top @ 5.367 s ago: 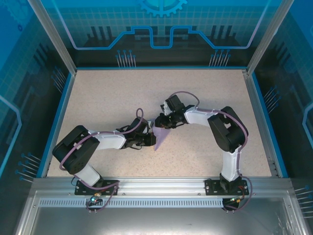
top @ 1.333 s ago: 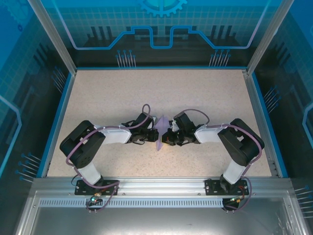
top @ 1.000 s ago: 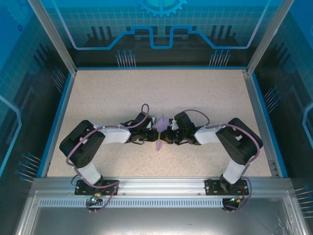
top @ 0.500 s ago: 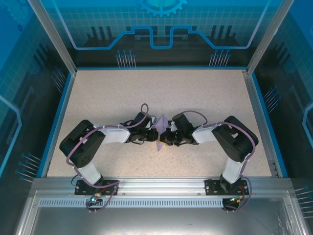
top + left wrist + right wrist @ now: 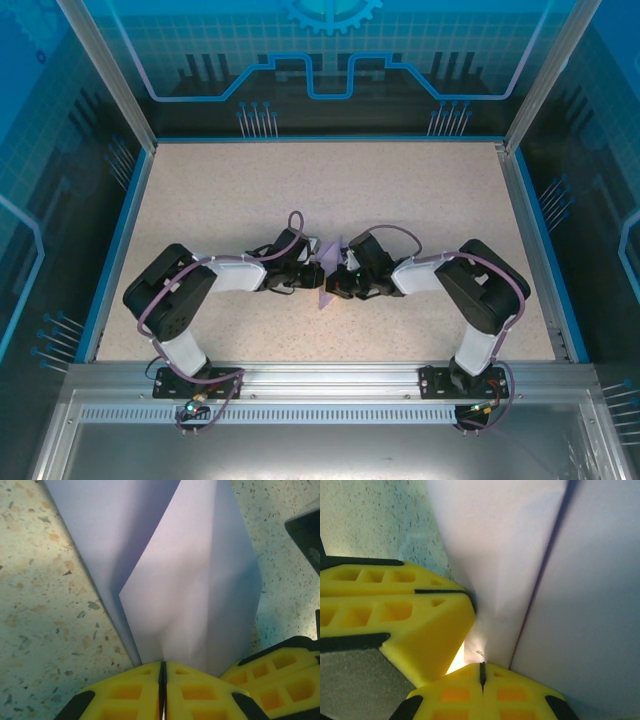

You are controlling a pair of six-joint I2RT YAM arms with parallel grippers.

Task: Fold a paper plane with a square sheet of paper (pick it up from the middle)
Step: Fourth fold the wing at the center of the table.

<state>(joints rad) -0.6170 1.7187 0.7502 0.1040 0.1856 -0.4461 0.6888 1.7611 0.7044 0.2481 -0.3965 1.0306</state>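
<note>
1. Speckled beige surface (image 5: 200, 200) makes up the cell floor, edged by a blue rim (image 5: 125, 215) with tinted blue walls (image 5: 60, 150) rising around it.
2. The left arm (image 5: 225, 278) reaches in from its base at the near left. The right arm (image 5: 440, 270) mirrors it from the near right. Their wrists face each other nose to nose at the middle of the surface.
3. The paper (image 5: 328, 272) is lavender and folded, and it sits between the two wrists at mid-surface. From above it reads as a narrow sliver with a point aimed at the near edge. In the left wrist view it is layered: a lit, creased flap lies over a shaded layer, and bare surface shows on both sides.
4. The left jaws are nearly closed. The yellow left pads (image 5: 130, 692) are nearly together, with the near edge of the paper at the narrow gap between them.
5. The right jaws are closed. The yellow right pads (image 5: 520, 695) meet on the paper where a dark crease runs down into their seam.
6. The two sets of pads sit just beside each other on the paper. In the right wrist view a left pad lies against the paper next to the right pads.
</note>
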